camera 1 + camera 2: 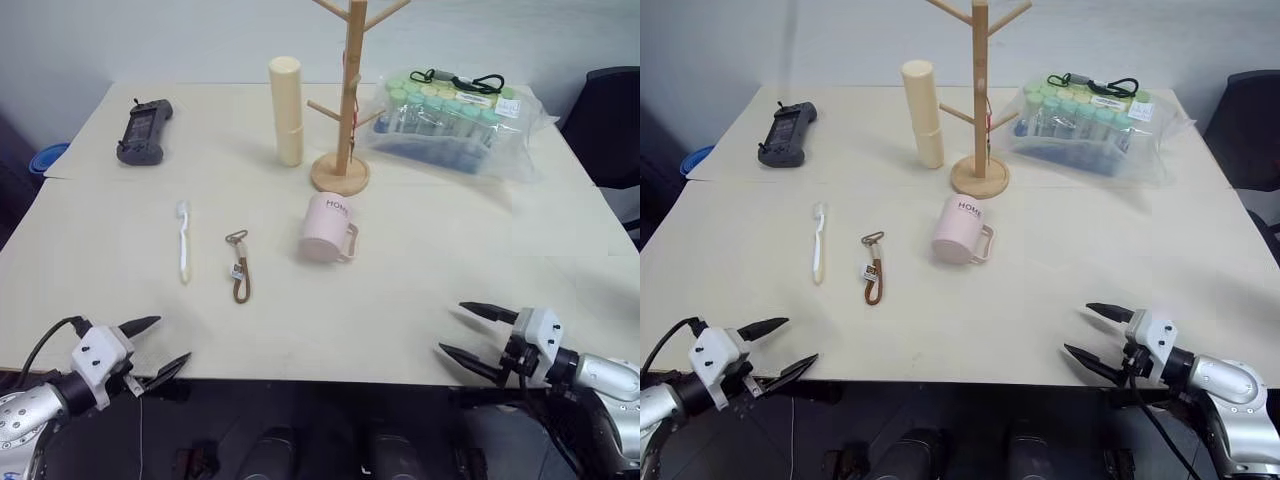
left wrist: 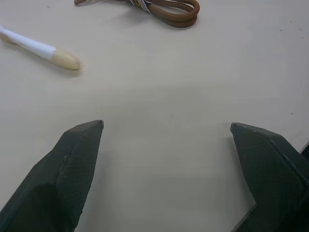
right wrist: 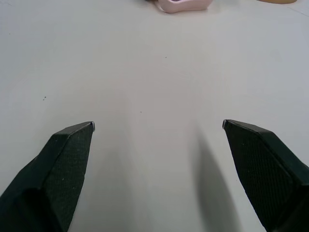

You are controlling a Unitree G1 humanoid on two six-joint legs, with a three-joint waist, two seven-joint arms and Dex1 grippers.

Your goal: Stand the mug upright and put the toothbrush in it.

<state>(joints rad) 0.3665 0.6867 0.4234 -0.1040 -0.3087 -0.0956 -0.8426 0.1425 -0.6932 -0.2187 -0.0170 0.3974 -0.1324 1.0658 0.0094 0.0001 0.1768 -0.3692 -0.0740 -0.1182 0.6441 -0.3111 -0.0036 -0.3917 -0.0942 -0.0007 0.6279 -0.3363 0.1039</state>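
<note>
On the tabletop point(image 1: 420, 300) the mug point(image 1: 326, 229) lies on its side just in front of the wooden stand point(image 1: 345, 100), handle toward our right; the toothbrush point(image 1: 183, 240) lies flat well to its left, beside a brown strap point(image 1: 239, 266). Our left end effector point(image 1: 155, 347) and right end effector point(image 1: 470, 335) both hover spread wide and empty at the near edge. We judge the risks as flipping the mug into the stand, or snagging the strap when pinching the slim toothbrush

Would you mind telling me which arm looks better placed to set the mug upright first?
Probably the right: the mug lies tipped right of centre, handle towards the open right gripper. The left gripper sits nearer the toothbrush.
</note>
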